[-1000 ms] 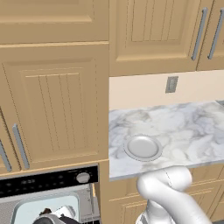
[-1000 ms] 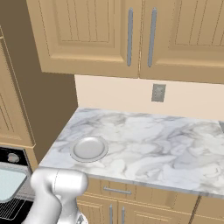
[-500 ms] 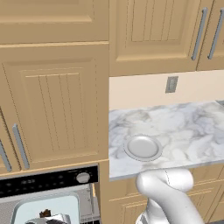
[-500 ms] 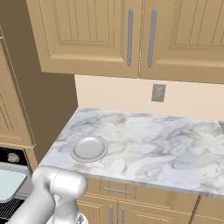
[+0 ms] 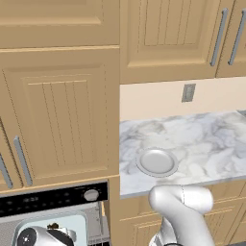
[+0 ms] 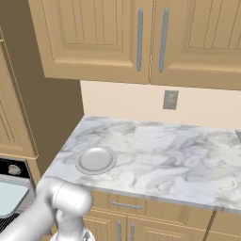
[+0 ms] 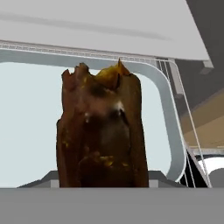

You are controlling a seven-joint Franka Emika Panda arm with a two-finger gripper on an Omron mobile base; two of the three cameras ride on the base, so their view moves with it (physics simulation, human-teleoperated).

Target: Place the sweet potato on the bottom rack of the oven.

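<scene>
**Inspector:** Hand view first. What sits at the gripper?

**Onlooker:** The sweet potato (image 7: 101, 131), standing upright right in front of the camera, dark reddish-brown and lumpy, with a ragged orange-flecked top. Its lower end runs down to a flat grey band across the bottom of that view, which hides the rest of it. I cannot tell from these pictures whether the jaws are clamped on it or slack.

**Inspector:** What lies beyond it?

**Onlooker:** A pale blue tray with a raised rim and rounded corners, on the oven rack, directly behind the potato. Thin wire rack bars show off to the right of the tray.

**Inspector:** Left base view?

**Onlooker:** The gripper (image 5: 48, 235) is low at the picture's bottom left, just over the pale blue tray on the oven (image 5: 53, 199) rack, below the black control strip and its knob (image 5: 90, 195). A small dark speck shows at its top; too small to name.

**Inspector:** Anything off to the side?

**Onlooker:** Up and to the right of the gripper, well apart from it, a plate (image 5: 156, 161) rests near the front edge of the marble counter (image 5: 202, 139). The right base view shows the same plate (image 6: 95, 159), with the oven (image 6: 12, 188) at the left edge. An outlet (image 6: 170, 100) is on the wall behind, and wooden cabinets (image 6: 141, 37) hang above.
</scene>
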